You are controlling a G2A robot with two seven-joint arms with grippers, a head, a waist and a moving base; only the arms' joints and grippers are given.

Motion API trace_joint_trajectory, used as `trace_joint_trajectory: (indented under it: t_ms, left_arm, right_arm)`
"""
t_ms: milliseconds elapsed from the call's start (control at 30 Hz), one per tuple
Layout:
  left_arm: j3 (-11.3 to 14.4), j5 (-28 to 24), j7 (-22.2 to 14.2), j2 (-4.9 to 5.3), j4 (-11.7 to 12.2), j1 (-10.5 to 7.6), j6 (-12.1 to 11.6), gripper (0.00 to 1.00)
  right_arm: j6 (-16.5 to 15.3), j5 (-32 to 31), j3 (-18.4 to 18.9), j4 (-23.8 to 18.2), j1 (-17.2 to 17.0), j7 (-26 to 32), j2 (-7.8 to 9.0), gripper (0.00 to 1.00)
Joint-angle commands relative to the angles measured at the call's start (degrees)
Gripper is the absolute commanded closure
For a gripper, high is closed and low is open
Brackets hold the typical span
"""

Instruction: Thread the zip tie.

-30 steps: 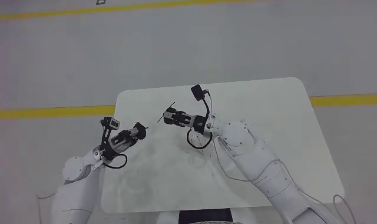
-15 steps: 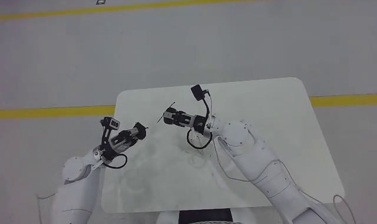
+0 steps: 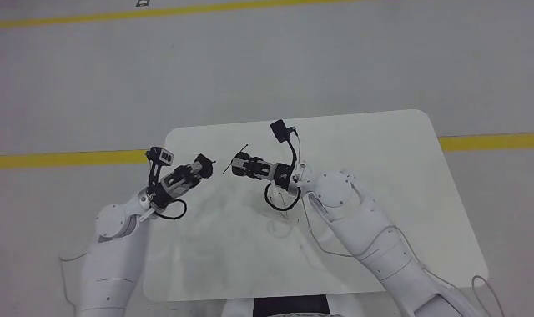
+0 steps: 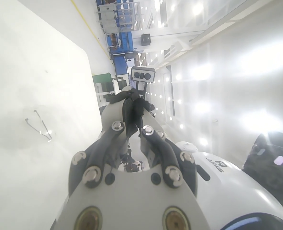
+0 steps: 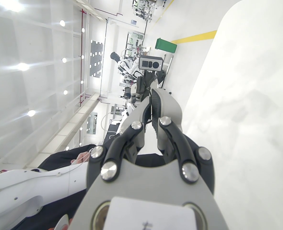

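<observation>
A thin black zip tie juts out slantwise on both sides of my right gripper, which is shut on it above the far left part of the white table. My left gripper hangs just to its left, tip to tip with a small gap. It is shut, and a short black stub pokes out of its tip. From the left wrist, the shut left gripper points at the right arm's camera. From the right wrist, the shut right gripper faces the left arm's camera.
Two thin loose zip ties lie on the table below the grippers. A black cable loop hangs at the right wrist. The table's left edge is close to the left arm; its right half is bare.
My left gripper has risen and moved toward the far side and the right, closing some of the gap to the right gripper. The right arm and its zip tie have stayed put.
</observation>
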Motion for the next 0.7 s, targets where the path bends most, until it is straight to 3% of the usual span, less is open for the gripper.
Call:
trace_joint_trajectory:
  t_ms: [0, 100, 667]
  left_arm:
    - [0.3, 0.7, 0.0, -0.21, 0.8, -0.87, 0.0, 1.00]
    - [0.1, 1.6, -0.3, -0.52, 0.7, -1.58, 0.0, 1.00]
    - [0.1, 1.5, -0.4, -0.54, 0.7, -1.59, 0.0, 1.00]
  right_arm:
    - [0.0, 0.0, 0.0, 0.0, 0.0, 0.0, 0.00, 1.00]
    - [0.0, 0.0, 0.0, 0.0, 0.0, 0.0, 0.00, 1.00]
    - [0.0, 0.0, 0.0, 0.0, 0.0, 0.0, 0.00, 1.00]
